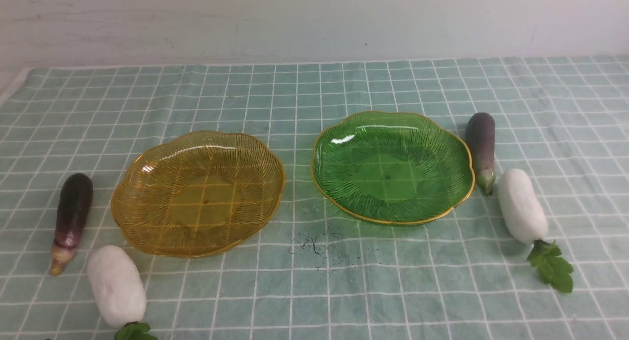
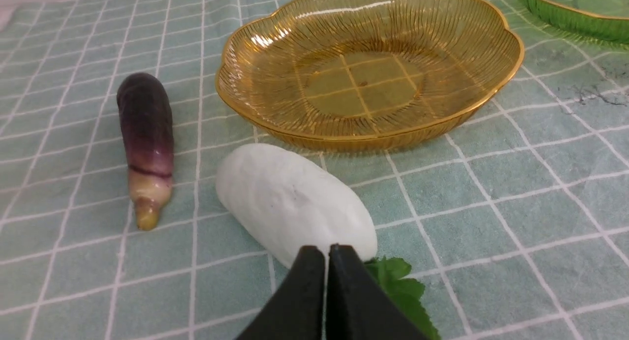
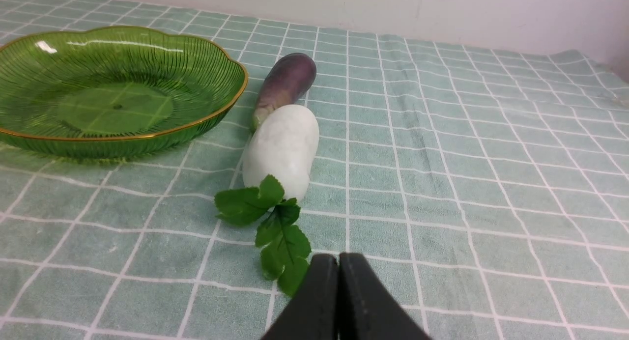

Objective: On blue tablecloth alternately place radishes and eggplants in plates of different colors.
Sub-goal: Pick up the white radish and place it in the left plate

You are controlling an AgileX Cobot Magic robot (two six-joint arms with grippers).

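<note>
Teal-blue tablecloth [image 1: 314,300]: pale cloth with a thin white grid that covered the table up to a plain pale wall [image 1: 314,20]; a small dark smudge [image 1: 312,245] lay towards the front, between the two plates.
Amber plate [image 1: 128,207]: sat left of centre on the cloth, ribbed and translucent with a scalloped gold rim; the grid showed through its base.
Green plate [image 1: 444,148]: sat right of centre, near the amber plate but apart from it, and had the same shape and rim.
Left eggplant [image 1: 72,210]: lay on the cloth left of the amber plate, with its dark end away from the robot and its pale stem end towards it.
Left radish [image 1: 116,285]: white and stubby, lay near that eggplant but apart from it, closer to the robot, with green leaves at its near end.
Right eggplant [image 1: 481,143]: lay just beside the green plate's right rim, stem end towards the robot.
Right radish [image 1: 522,206]: lay just beside that stem end, further right, with its leaf sprig [image 1: 551,266] pointing towards the robot.
Left gripper [image 2: 327,254]: black jaws pressed together and holding nothing, above the left radish's leafy end.
Right gripper [image 3: 338,261]: black jaws pressed together and holding nothing, by the tip of the right radish's sprig.
</note>
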